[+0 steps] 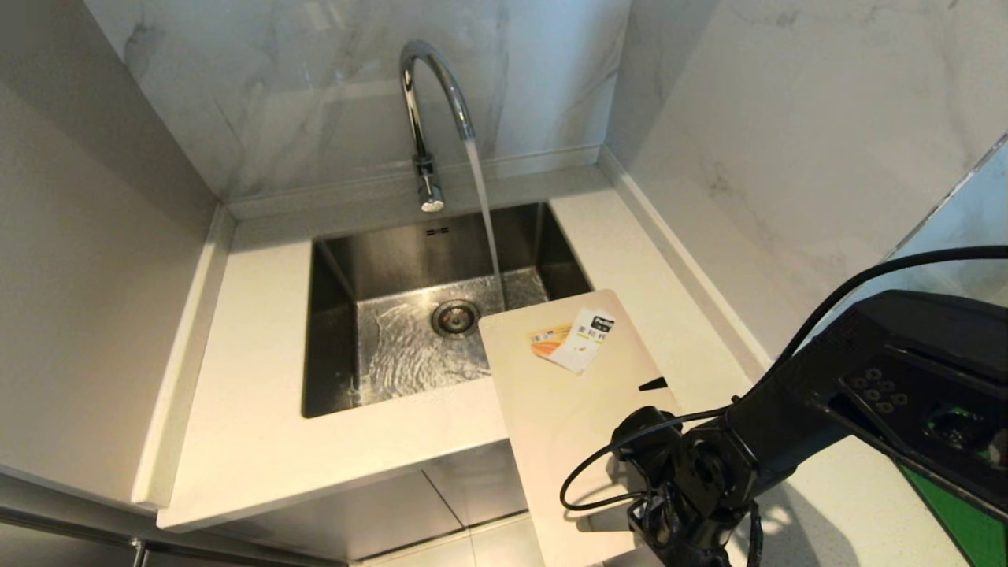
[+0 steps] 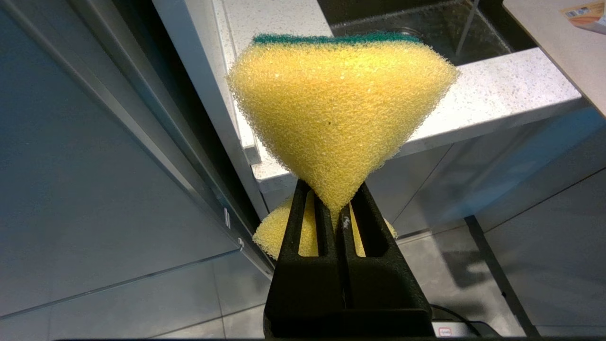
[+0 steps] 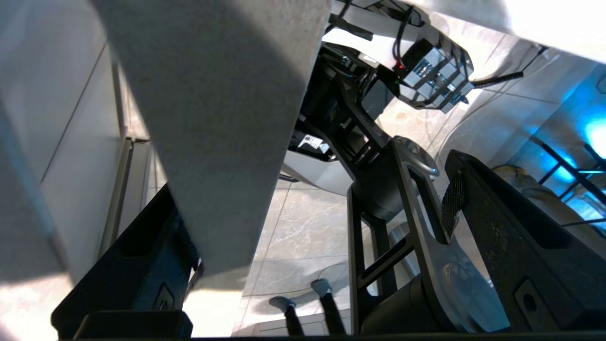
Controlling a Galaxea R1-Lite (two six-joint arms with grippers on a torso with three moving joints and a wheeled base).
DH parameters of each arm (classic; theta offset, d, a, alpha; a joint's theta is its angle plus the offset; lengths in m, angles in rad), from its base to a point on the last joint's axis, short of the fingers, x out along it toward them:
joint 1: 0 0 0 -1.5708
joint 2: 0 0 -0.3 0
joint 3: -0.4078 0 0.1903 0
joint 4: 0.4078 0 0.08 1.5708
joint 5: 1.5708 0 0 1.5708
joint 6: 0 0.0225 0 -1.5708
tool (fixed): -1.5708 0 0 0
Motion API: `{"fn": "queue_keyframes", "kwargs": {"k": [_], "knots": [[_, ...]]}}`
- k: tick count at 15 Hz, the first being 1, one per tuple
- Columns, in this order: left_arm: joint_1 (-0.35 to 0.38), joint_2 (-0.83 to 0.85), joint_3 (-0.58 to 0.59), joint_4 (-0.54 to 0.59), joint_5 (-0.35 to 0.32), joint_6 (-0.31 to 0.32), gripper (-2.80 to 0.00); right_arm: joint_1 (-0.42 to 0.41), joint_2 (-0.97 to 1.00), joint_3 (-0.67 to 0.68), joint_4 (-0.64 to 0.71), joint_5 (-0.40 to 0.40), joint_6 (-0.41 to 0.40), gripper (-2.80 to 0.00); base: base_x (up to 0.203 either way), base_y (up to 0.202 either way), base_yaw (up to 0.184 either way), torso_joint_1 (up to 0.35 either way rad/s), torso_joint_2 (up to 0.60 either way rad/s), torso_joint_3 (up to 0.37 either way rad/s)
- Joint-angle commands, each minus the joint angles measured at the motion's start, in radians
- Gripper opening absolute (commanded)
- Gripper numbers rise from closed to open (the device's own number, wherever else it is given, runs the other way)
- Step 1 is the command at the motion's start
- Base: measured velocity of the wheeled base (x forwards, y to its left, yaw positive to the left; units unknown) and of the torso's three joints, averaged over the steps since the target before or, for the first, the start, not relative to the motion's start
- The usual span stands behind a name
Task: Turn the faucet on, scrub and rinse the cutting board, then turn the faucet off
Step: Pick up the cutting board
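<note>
A: Currently the faucet (image 1: pixel 429 102) runs at 12 o'clock, its stream dropping into the sink (image 1: pixel 331 331) just beside the far corner of the cutting board (image 1: pixel 567 394).

B: Board position?

A: It lies on the desk (image 1: pixel 236 394) at about 4 o'clock from the drain. The far corner juts over the sink's near right corner, and the near end overhangs the desk's front edge. The label faces up.

B: Fingers?

A: The right gripper (image 3: pixel 312 227) has its fingers spread wide around the board's overhanging end; the board sits between them in the right wrist view, against one finger and apart from the other. Nothing is clamped yet. The left gripper (image 2: pixel 337 213), held above desk height, has its fingers pinched tight on a yellow sponge (image 2: pixel 338 113) with a green backing.

B: Risks?

A: My judgement: the board is poorly supported at both ends, so a nudge from the one touching finger could tip it off the front edge. A shallow grip may also slip once the board gets wet.

B: Room?

A: There is open desk at 9 o'clock of the sink. A wall stands close at 3 o'clock, so swinging the board rightward looks tight.
</note>
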Motion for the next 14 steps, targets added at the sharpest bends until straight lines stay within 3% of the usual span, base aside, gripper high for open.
{"fn": "queue_keyframes", "kwargs": {"k": [1,5,6,14], "knots": [[0.000,0.001,0.000,0.000,0.000,0.000,-2.80,-0.001,0.013,-0.003,0.002,-0.001,0.000,0.00,0.000,0.000,0.000,0.000,0.00,0.000],[0.000,0.001,0.001,0.000,0.000,0.000,-2.80,0.001,0.015,-0.004,0.003,-0.001,-0.014,0.00,0.000,0.000,0.000,0.000,0.00,0.000],[0.000,0.001,0.000,0.000,0.000,0.000,-2.80,0.001,0.015,-0.004,0.003,-0.001,-0.016,-2.80,0.000,0.000,0.000,0.000,0.00,0.000],[0.000,0.001,0.000,0.000,0.000,0.000,-2.80,-0.001,0.021,-0.020,0.017,0.000,-0.025,-2.80,0.000,0.000,0.000,0.000,0.00,0.000]]}}
